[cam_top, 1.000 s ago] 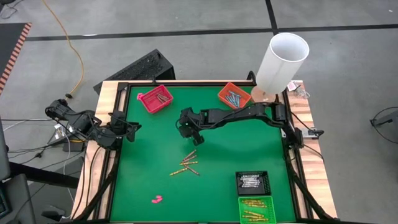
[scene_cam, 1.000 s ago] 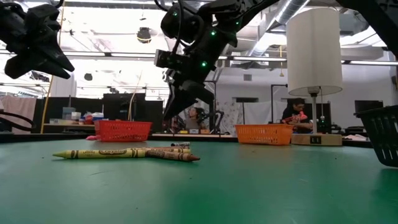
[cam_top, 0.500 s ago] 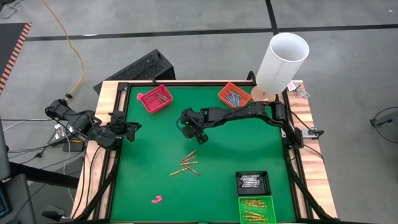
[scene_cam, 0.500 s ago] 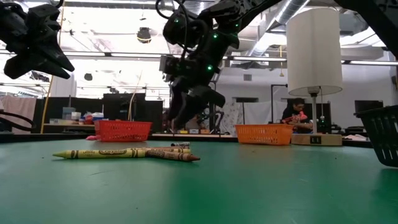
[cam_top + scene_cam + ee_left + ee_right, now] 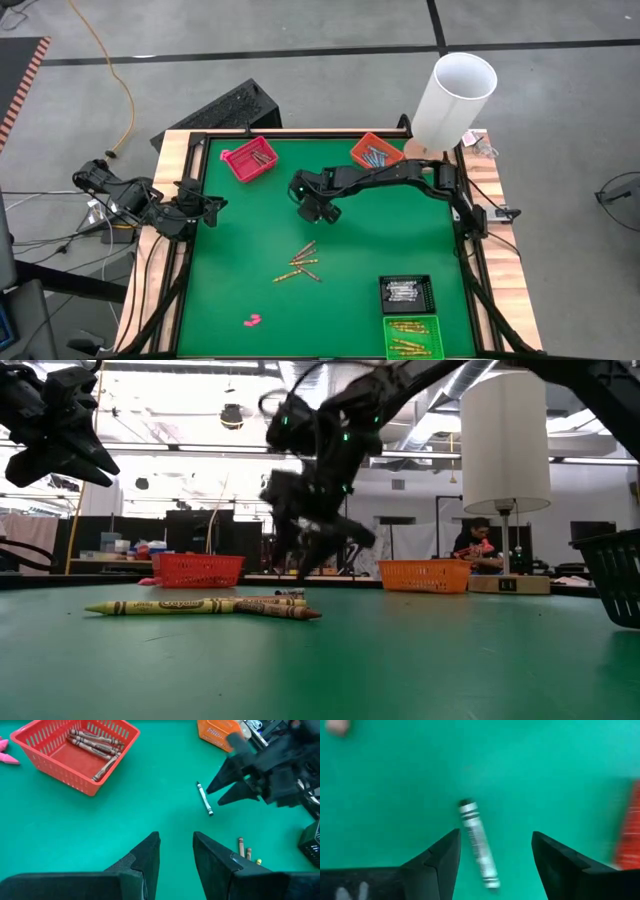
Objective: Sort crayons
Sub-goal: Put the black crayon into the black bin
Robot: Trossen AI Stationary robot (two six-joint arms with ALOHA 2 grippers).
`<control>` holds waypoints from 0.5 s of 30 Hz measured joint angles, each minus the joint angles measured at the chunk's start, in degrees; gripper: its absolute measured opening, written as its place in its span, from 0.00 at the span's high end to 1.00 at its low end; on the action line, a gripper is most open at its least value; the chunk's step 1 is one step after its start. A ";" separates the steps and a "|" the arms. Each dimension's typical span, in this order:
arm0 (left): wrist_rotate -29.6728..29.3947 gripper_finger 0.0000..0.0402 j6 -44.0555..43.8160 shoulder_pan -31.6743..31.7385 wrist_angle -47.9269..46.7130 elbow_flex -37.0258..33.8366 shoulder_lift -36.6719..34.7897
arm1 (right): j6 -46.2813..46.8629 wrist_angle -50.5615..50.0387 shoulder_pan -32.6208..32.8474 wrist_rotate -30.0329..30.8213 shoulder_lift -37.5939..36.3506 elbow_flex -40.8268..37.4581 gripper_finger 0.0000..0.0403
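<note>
A: Grey-white crayon (image 5: 478, 844) lies flat on the worktop (image 5: 380, 250), where exactly?

B: Directly beneath the spread right gripper (image 5: 495, 851), long axis running between its fingers; left gripper (image 5: 176, 851), part-open, waits farther off.

Even overhead light, soft shadows on desk (image 5: 250, 270). Low view backlit; right arm (image 5: 315, 480) motion-blurred. Right wrist view smeared.

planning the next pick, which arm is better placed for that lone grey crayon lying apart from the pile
Right. The right gripper hangs open directly over the thin grey paper-wrapped crayon on the green table; the left gripper waits at the table's left edge.
</note>
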 joint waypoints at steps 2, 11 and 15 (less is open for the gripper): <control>-0.06 0.73 0.00 0.00 -0.02 0.00 0.00 | -0.71 -1.40 -0.56 -0.50 1.74 -0.05 0.43; -0.79 0.73 -0.65 0.02 -0.26 0.00 0.29 | -3.01 -2.63 -0.66 -0.56 4.52 0.20 0.45; -1.01 0.73 -1.07 0.04 -0.42 0.00 0.67 | -3.44 -4.22 -1.54 -2.38 4.61 0.15 0.47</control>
